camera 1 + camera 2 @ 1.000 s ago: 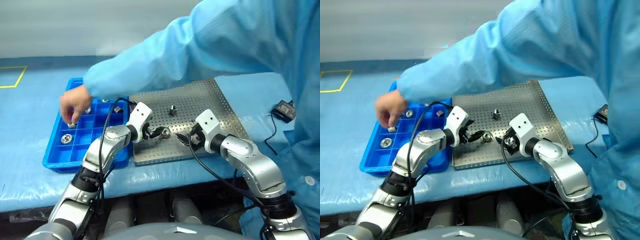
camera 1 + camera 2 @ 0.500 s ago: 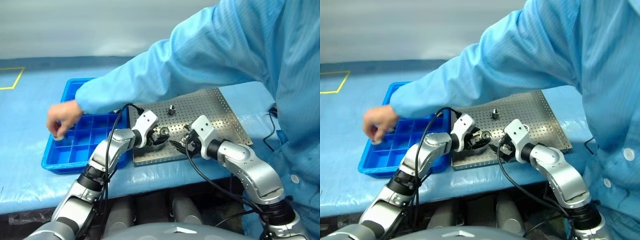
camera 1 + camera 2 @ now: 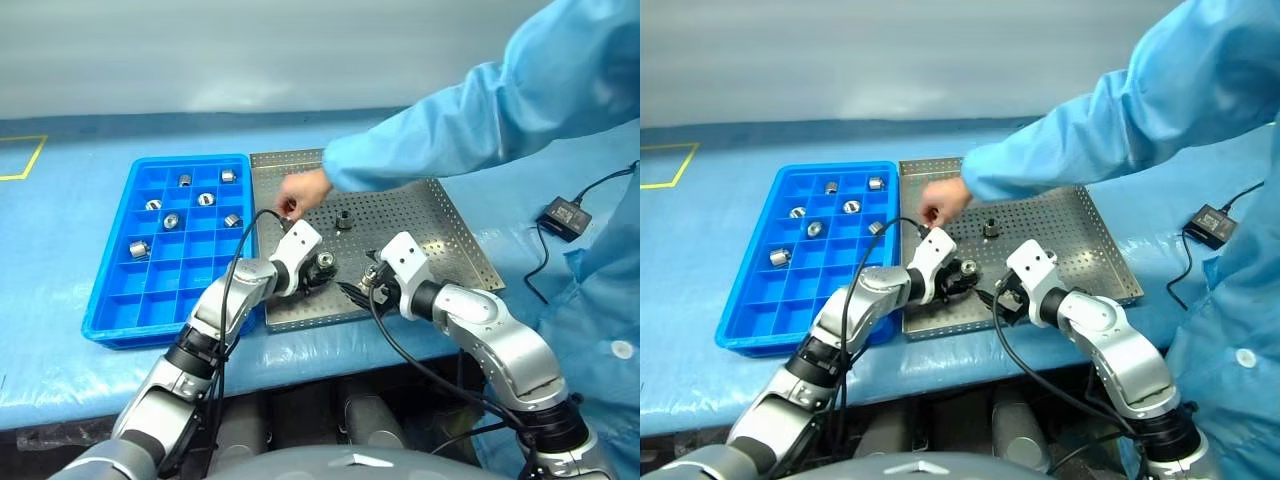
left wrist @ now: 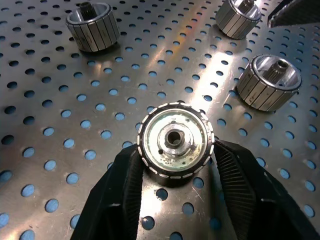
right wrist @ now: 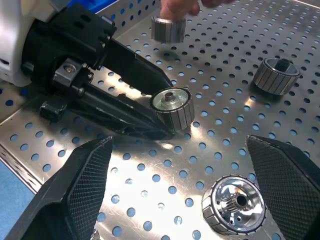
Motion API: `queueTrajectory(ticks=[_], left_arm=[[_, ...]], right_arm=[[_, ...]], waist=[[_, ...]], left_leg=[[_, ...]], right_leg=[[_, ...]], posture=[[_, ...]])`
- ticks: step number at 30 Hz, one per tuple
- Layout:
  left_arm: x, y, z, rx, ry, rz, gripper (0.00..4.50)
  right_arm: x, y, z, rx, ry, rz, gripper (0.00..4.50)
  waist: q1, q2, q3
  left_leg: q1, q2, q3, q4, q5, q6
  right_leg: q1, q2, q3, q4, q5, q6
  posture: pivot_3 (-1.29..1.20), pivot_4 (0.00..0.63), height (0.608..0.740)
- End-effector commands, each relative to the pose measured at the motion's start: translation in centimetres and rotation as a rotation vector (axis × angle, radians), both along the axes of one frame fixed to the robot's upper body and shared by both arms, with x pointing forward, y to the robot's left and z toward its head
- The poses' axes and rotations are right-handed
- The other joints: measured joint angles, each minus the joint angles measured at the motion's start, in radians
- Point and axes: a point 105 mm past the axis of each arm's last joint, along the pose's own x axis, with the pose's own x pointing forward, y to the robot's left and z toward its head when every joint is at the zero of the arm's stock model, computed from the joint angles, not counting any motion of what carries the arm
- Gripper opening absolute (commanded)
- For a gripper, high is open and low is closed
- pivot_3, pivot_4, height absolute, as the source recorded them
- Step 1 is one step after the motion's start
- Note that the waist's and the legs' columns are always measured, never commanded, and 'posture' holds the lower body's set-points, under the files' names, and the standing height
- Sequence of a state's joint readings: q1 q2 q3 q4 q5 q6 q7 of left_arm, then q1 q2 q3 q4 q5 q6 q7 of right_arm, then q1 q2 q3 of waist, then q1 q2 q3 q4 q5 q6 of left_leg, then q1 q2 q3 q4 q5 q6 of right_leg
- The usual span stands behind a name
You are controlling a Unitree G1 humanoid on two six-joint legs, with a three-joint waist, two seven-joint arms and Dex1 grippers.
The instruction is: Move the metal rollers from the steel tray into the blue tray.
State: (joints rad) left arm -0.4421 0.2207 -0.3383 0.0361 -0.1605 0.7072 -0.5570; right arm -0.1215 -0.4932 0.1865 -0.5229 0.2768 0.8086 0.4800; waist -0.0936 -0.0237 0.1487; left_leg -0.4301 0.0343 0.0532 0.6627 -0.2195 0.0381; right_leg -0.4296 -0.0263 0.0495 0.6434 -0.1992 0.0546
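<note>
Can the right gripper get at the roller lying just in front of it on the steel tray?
Probably yes: the right gripper stands open, and that roller lies between its fingers on the steel tray, unblocked.

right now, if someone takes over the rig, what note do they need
Left gripper: closing on a roller that stands on the steel tray.
Right gripper: open, empty, above a second roller.
A person's hand is setting another roller on the steel tray; keep clear.
Done: seven rollers sit in the blue tray, one of them at.
Left: move the roller being gripped, then the other rollers on the steel tray.
</note>
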Motion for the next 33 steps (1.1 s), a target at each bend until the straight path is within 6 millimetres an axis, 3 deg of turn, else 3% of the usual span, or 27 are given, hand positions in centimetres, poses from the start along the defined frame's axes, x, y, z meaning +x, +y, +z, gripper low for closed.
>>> queueTrajectory(ticks=[1,3,12,14,17,21,28,33], left_arm=[[0.1,-0.1,1.4,-0.074,-0.039,0.000,2.14],[0.1,0.0,1.7,-0.092,-0.040,0.006,1.69],[-0.3,1.3,2.8,-0.140,-0.060,0.020,1.68],[0.3,2.1,4.2,-0.189,-0.090,0.076,1.68],[0.5,3.8,5.9,-0.217,-0.134,0.143,1.68],[-1.4,7.8,7.8,-0.150,-0.202,0.198,1.68],[-4.9,12.0,8.0,-0.049,-0.203,0.404,1.68],[-6.3,16.2,7.6,0.037,-0.204,0.682,1.68]], right_arm=[[0.3,0.3,1.1,0.011,-0.053,0.009,4.50],[0.3,0.3,1.1,0.010,-0.053,0.010,4.50],[0.7,0.4,1.0,0.003,-0.054,0.011,4.50],[0.7,0.5,1.1,0.009,-0.056,0.017,4.50],[0.6,0.8,1.2,0.031,-0.049,0.035,4.50],[-0.6,2.5,2.2,0.200,-0.002,0.179,4.50],[-1.8,5.3,3.1,0.216,0.005,0.402,4.50],[-1.0,5.6,3.4,0.183,-0.021,0.422,4.50]], waist=[[0.000,0.000,0.000],[0.000,0.000,0.000],[0.002,0.000,0.000],[0.002,0.000,0.000],[0.001,0.000,0.000],[-0.004,0.000,0.000],[0.024,0.000,0.001],[0.053,0.000,0.001]], left_leg=[[0.000,0.000,0.000,0.000,0.000,0.000],[0.000,0.000,0.000,0.000,0.000,0.000],[0.000,0.001,0.000,0.000,0.000,0.000],[0.000,0.001,0.000,0.000,0.000,0.000],[0.000,0.001,0.001,0.000,0.000,0.000],[0.001,0.002,0.000,-0.002,0.000,0.000],[0.001,0.002,0.000,0.000,0.000,0.000],[0.001,0.002,-0.001,0.001,0.000,-0.001]], right_leg=[[0.000,0.000,0.000,0.000,0.000,0.000],[0.000,0.000,0.000,0.000,0.000,0.000],[0.000,0.000,0.000,0.000,0.000,0.000],[0.000,0.000,0.000,0.000,0.000,0.000],[0.000,0.000,0.000,0.000,0.000,0.000],[0.000,0.002,0.000,0.000,0.000,-0.001],[0.001,0.000,-0.002,0.000,0.000,0.000],[0.001,-0.001,-0.003,0.000,0.000,-0.001]], posture=[[-0.17,0.150,0.740],[-0.17,0.150,0.740],[-0.15,0.150,0.740],[-0.15,0.150,0.740],[-0.14,0.150,0.740],[-0.11,0.150,0.740],[-0.02,0.150,0.740],[0.06,0.150,0.740]])
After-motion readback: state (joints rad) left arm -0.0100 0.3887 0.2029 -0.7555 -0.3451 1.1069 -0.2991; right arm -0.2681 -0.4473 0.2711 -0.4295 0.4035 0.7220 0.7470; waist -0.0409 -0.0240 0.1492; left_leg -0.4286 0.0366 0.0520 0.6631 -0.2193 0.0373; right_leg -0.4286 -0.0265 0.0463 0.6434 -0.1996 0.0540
